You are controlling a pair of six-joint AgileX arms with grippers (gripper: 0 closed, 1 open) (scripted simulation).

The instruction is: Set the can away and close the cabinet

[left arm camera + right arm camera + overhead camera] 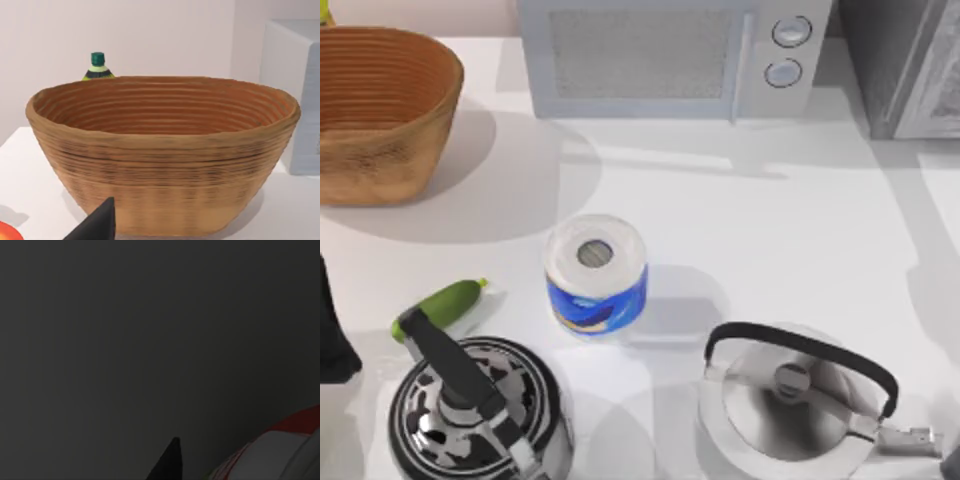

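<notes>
The right wrist view is dark, a plain grey surface across it. At its corner curves a red and white surface with a pale rim, the can [292, 447], close beside a dark tip of my right gripper [170, 460]. The grey cabinet [905, 65] stands at the table's far right corner; I cannot tell how its door stands. My left arm [332, 335] is parked at the left edge of the table, and a dark tip of my left gripper [97, 225] points at a woven basket [165, 150].
A white microwave [670, 55] stands at the back. The woven basket [380, 110] is at the far left with a green-capped bottle [97, 67] behind it. A blue-and-white paper roll [596, 272] stands mid-table, a green cucumber [440, 308] left of it. Two kettles [470, 410] [795, 405] stand in front.
</notes>
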